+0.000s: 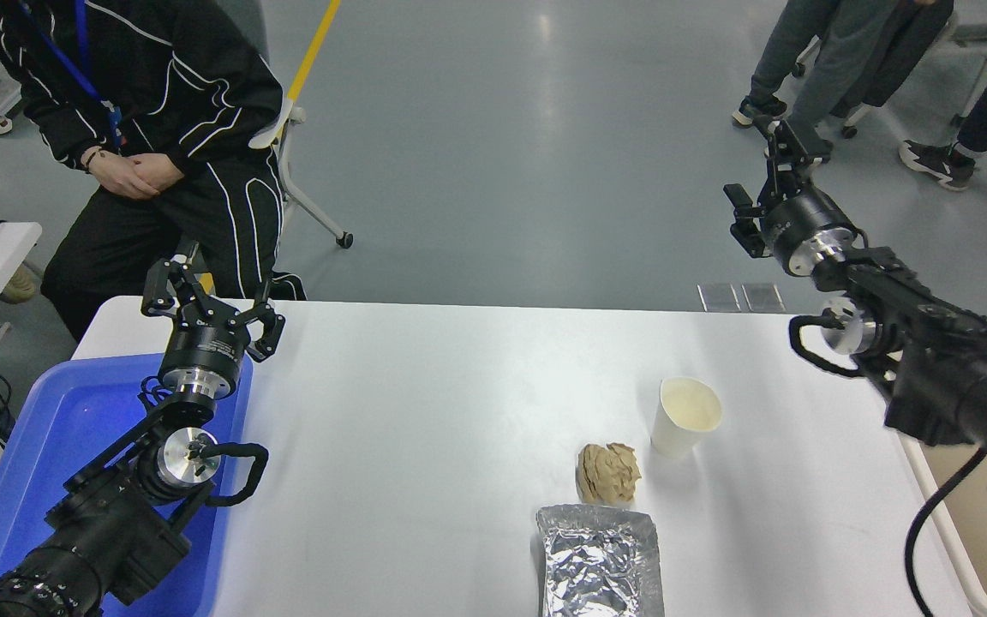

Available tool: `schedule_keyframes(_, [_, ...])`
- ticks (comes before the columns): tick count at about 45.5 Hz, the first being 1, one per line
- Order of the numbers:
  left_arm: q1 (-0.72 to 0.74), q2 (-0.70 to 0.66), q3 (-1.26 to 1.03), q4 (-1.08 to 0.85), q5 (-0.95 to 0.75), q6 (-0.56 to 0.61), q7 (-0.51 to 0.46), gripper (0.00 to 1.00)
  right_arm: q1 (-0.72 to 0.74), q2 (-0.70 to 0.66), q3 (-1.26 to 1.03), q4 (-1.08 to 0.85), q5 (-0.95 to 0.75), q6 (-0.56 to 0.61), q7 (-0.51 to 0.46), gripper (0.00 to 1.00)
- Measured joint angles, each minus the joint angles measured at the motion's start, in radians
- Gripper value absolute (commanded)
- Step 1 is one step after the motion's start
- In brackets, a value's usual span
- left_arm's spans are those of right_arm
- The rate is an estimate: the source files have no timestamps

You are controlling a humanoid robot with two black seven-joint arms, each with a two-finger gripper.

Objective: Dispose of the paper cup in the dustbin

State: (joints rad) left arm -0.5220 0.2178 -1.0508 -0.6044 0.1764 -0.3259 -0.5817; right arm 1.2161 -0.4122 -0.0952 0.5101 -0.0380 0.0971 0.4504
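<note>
The paper cup (685,417) stands upright on the white table (425,411), right of the middle, white with a cream inside. The dustbin (976,524) is a beige bin at the table's right edge, partly hidden by my right arm. My right gripper (761,178) is open and empty, raised high beyond the table's far right corner, well back and right of the cup. My left gripper (218,290) is open and empty, parked at the lower left over the blue tray's far corner.
A crumpled tan paper ball (607,473) lies just left of and in front of the cup. A silver foil tray (601,561) sits at the front edge. A blue tray (48,454) is at the left. A person (151,128) sits at the far left; other people's legs (845,60) stand at the far right.
</note>
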Motion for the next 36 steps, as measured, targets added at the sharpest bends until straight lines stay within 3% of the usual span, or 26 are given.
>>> schedule_keyframes(15, [0.000, 0.000, 0.000, 0.000, 0.000, 0.000, 0.000, 1.00, 0.175, -0.062, -0.369, 0.060, -0.176, 0.097, -0.017, 0.99])
schedule_keyframes(36, [0.000, 0.000, 0.000, 0.000, 0.000, 0.000, 0.000, 1.00, 0.316, -0.018, -0.539, 0.233, -0.788, 0.137, -0.016, 0.99])
